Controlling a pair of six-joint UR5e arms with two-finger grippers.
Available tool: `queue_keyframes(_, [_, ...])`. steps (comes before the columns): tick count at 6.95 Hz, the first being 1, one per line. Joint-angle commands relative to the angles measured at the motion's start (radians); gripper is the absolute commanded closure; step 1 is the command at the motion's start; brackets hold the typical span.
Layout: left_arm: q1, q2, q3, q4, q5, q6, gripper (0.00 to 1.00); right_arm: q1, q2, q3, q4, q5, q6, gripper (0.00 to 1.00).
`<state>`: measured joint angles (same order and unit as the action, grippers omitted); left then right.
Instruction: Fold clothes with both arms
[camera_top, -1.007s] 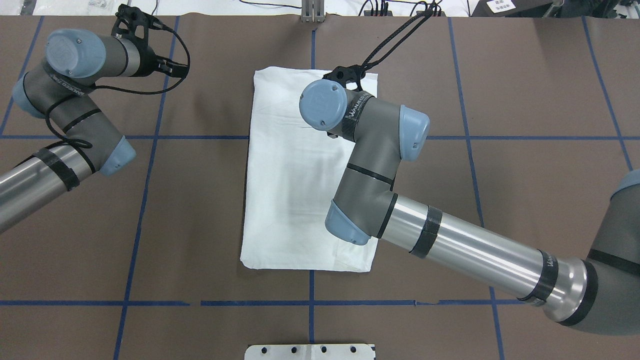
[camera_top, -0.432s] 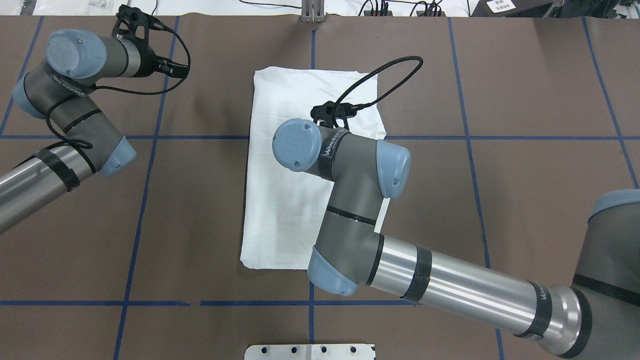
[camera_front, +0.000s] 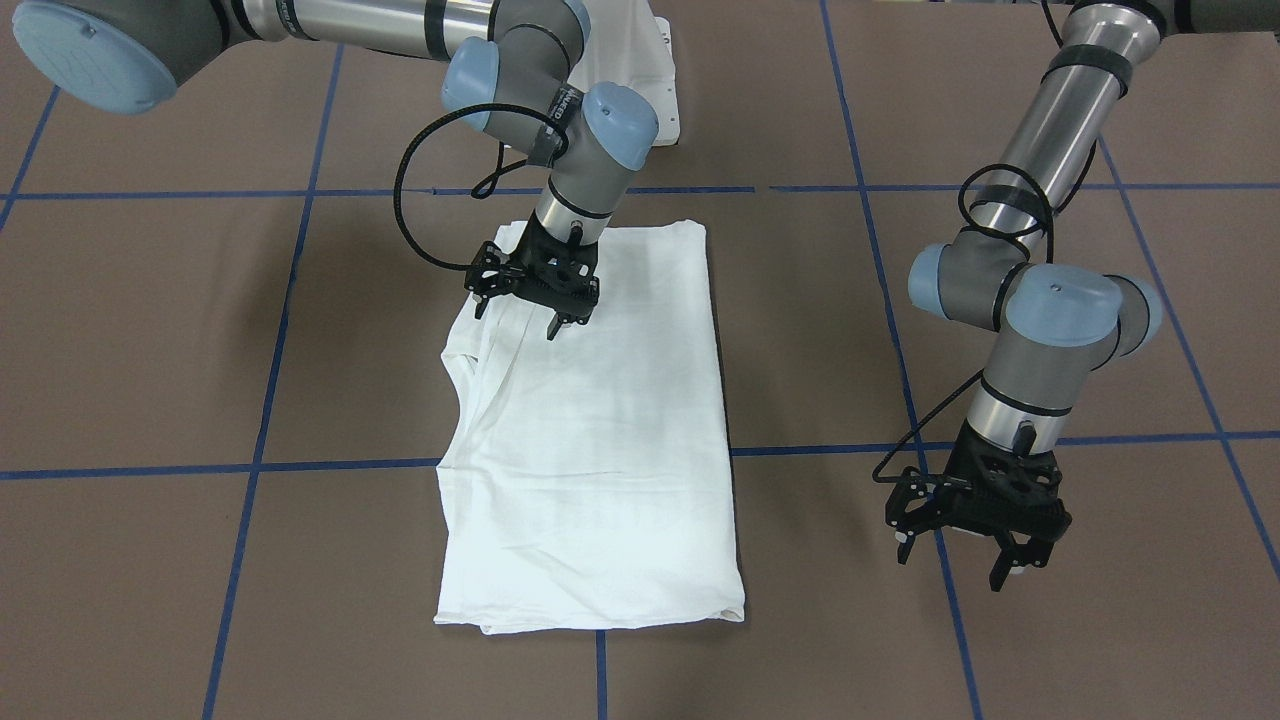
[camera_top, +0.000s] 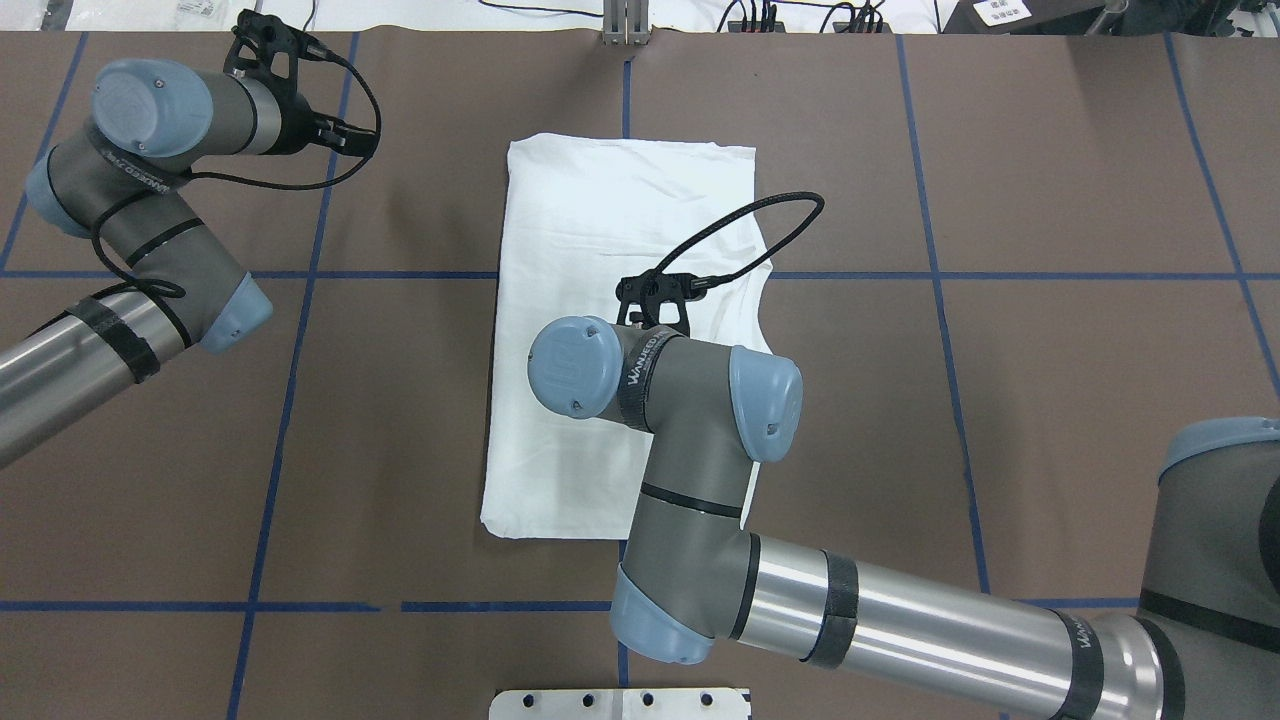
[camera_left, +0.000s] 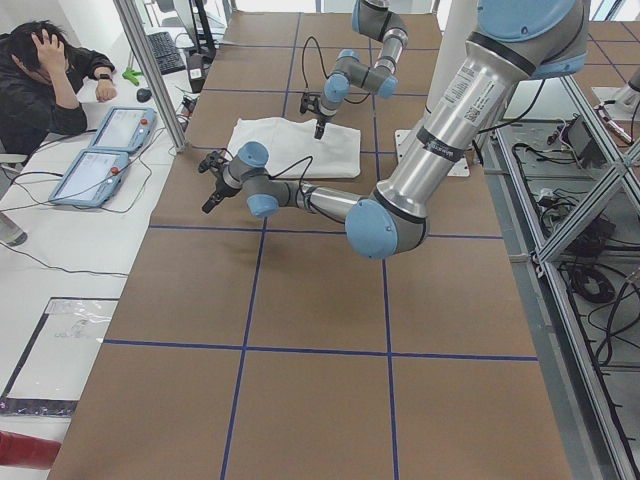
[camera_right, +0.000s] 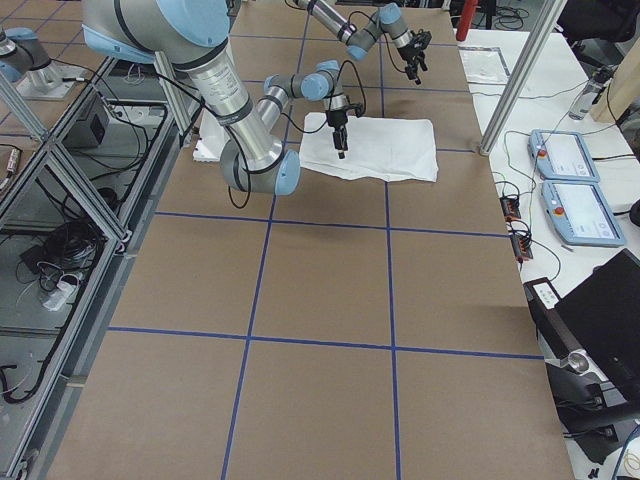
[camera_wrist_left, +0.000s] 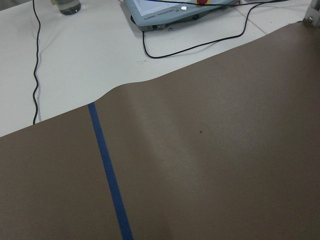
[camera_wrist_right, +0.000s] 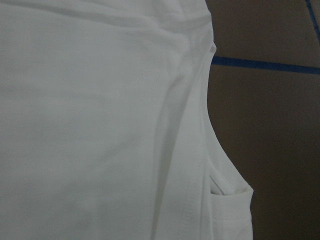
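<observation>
You see the brown matte worktop (camera_front: 150, 600) nearest in the front-facing view, flat and ruled into large squares by blue tape lines (camera_front: 255, 420). At the lower right of that frame the black claw-like left gripper (camera_front: 950, 566) hangs over bare worktop. Its jaws are spread with nothing between them, and it is well apart from the clothes.

At the lower centre lies the white cotton T-shirt (camera_front: 600, 450), folded into a long rectangle that runs away from you toward the middle of the frame. Its cloth is soft and faintly wrinkled, its right edge straight, its near edge a rounded fold. Its left edge is rumpled, with long creases that run up toward the black right gripper (camera_front: 517, 318).

That gripper stands over the far left part of the shirt, pointing down, jaws parted with no cloth visibly pinched between them. Whether the tips touch the cloth you cannot tell. The right wrist view looks down on that edge: smooth knit, a stitched hem and a small tucked corner at the lower right, with brown worktop beside it.

Farthest, at the top of the front-facing frame behind the silver-and-grey right arm (camera_front: 590, 150), shows the white metal pedestal base (camera_front: 665, 100).
</observation>
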<state>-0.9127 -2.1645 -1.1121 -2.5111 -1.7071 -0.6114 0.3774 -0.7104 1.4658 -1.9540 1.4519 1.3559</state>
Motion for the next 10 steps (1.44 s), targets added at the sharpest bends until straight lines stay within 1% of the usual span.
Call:
queue_keyframes(1, [0.002, 0.0, 0.0, 0.0, 0.001, 0.001, 0.0, -0.003, -0.023, 0.001, -0.025, -0.027, -0.004, 0.0])
queue_keyframes(2, [0.0, 0.0, 0.0, 0.0, 0.0, -0.001, 0.0, -0.003, -0.023, 0.011, -0.07, -0.027, -0.014, 0.0])
queue_keyframes(4, [0.0, 0.0, 0.0, 0.0, 0.0, 0.001, 0.0, -0.002, -0.035, 0.013, -0.1, -0.027, -0.015, 0.0])
queue_keyframes(5, [0.002, 0.002, 0.001, 0.0, 0.0, 0.001, 0.0, -0.002, -0.055, 0.031, -0.109, -0.027, -0.018, 0.0])
queue_keyframes(6, [0.002, 0.0, 0.0, 0.0, 0.0, 0.001, 0.0, 0.0, -0.125, 0.126, -0.126, -0.027, -0.053, 0.0])
queue_keyframes(7, [0.0, 0.0, 0.0, 0.0, 0.0, 0.001, 0.0, 0.0, -0.224, 0.265, -0.166, -0.027, -0.093, 0.0])
queue_keyframes(8, [0.002, 0.0, 0.0, 0.0, 0.0, -0.001, 0.0, -0.005, -0.295, 0.35, -0.201, -0.045, -0.107, 0.0])
queue_keyframes(9, [0.002, 0.0, 0.0, -0.002, 0.0, 0.001, 0.0, -0.008, -0.332, 0.384, -0.203, -0.06, -0.109, 0.0])
queue_keyframes(10, [0.002, 0.0, -0.002, -0.002, 0.0, -0.001, 0.0, -0.008, -0.328, 0.402, -0.198, -0.062, -0.121, 0.0])
